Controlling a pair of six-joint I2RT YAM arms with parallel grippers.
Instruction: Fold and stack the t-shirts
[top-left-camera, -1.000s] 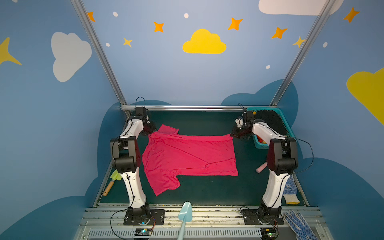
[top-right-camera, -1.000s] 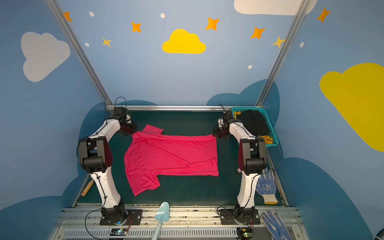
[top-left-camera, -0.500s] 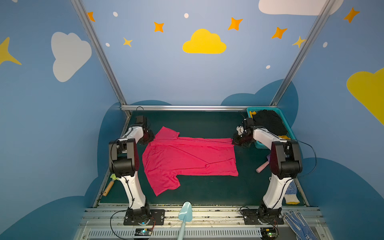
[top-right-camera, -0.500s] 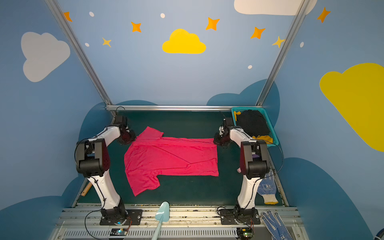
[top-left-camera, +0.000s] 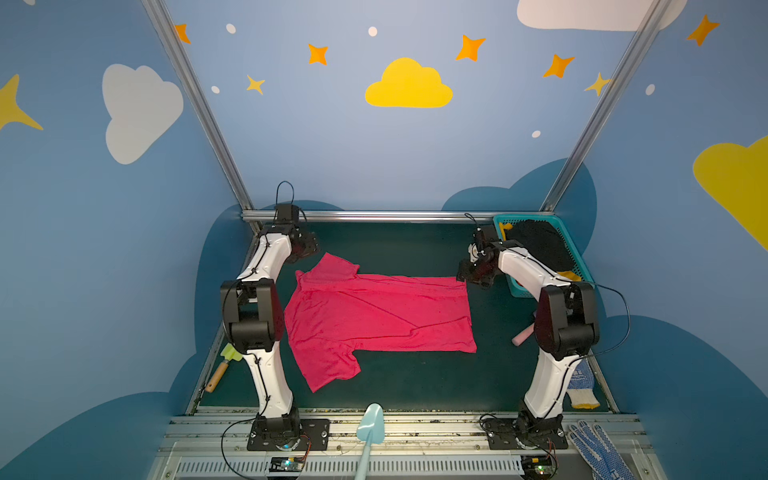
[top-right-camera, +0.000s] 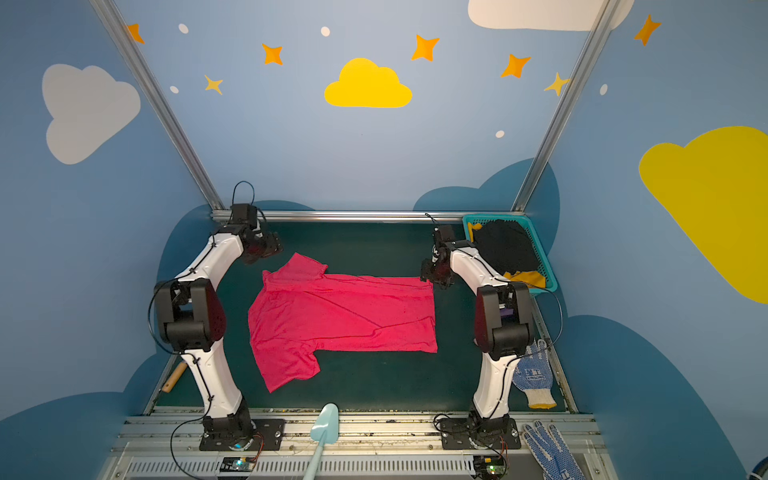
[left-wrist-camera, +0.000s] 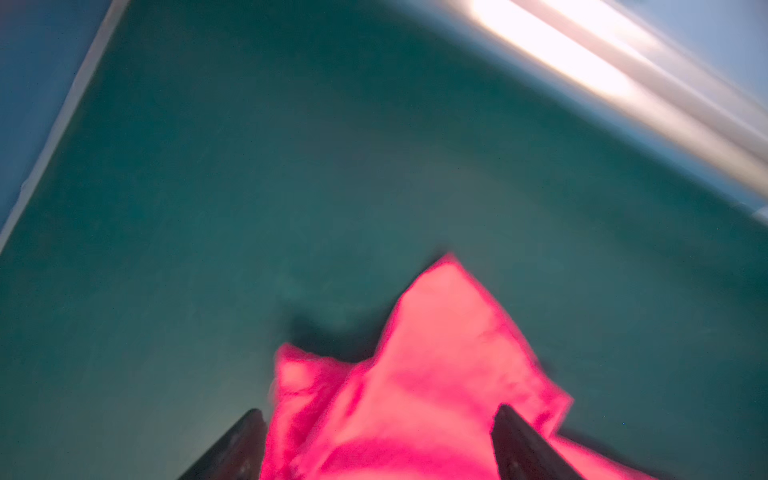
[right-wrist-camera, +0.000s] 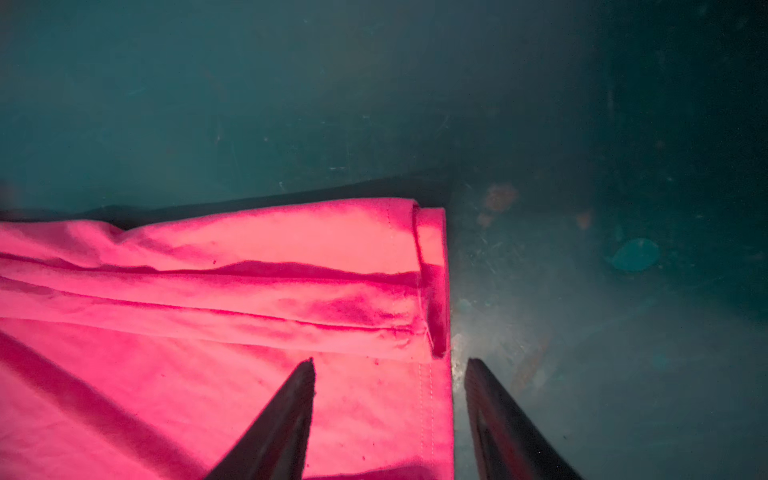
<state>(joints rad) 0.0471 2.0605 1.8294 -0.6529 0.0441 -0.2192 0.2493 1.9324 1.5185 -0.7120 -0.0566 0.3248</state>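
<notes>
Colours in here are pretty loud, lol. The t-shirt (top-left-camera: 374, 316) spread out is a plain hot pink-red with no print, on a dark green table (top-left-camera: 415, 386). The teal basket (top-left-camera: 524, 291) in the far corner has a black t-shirt (top-left-camera: 536, 245) on top, with a mustard-yellow one (top-left-camera: 571, 275) peeking out. The gloves (top-left-camera: 600, 453) up front are white with blue dots, and another glove (top-left-camera: 582, 384) has a yellow cuff. The arms (top-left-camera: 270, 266) are white with black joints. The walls (top-left-camera: 332, 145) are sky blue with yellow and white clouds and orange stars. There's also a pale blue scoop (top-left-camera: 370, 419).
</notes>
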